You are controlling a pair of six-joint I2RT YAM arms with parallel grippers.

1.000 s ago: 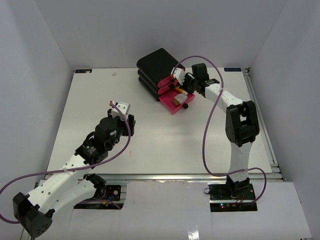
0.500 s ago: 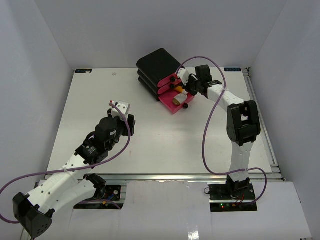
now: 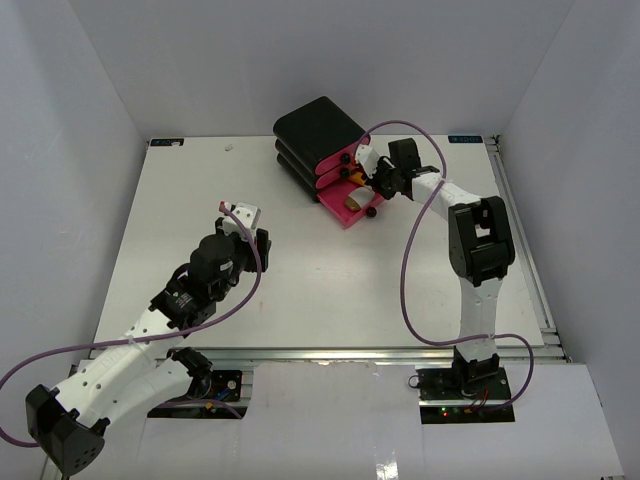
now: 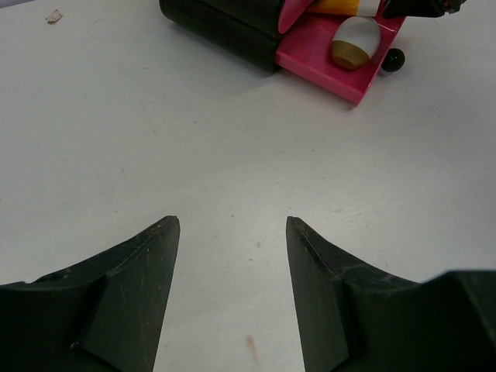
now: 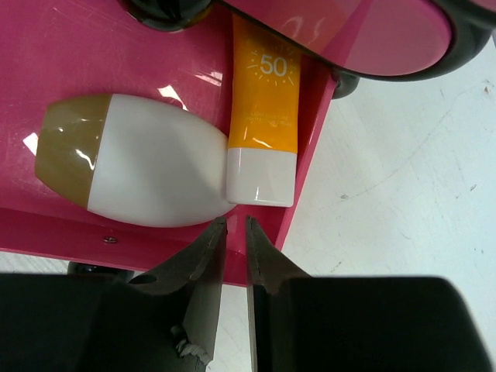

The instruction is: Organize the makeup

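Observation:
The white-and-brown egg-shaped piece [image 5: 139, 159] and the orange tube with white cap [image 5: 263, 116] lie side by side in the open pink bottom drawer [image 5: 77, 70] of the black drawer box [image 3: 315, 135]. In the top view the egg piece [image 3: 354, 199] and the tube [image 3: 364, 186] show in the drawer. My right gripper [image 5: 235, 222] is shut and empty, its tips just at the tube's cap and the drawer's front corner. My left gripper [image 4: 231, 225] is open and empty over bare table, far from the box. The lipstick tubes and the tan bottle are out of view.
The two upper drawers are pushed in, their pink fronts [image 5: 372, 31] overhanging the tube. A black knob [image 4: 393, 60] sticks out of the open drawer's front. White walls enclose the table on three sides.
My right gripper has come down and turned towards the open drawer's right front corner. The left arm has not moved.

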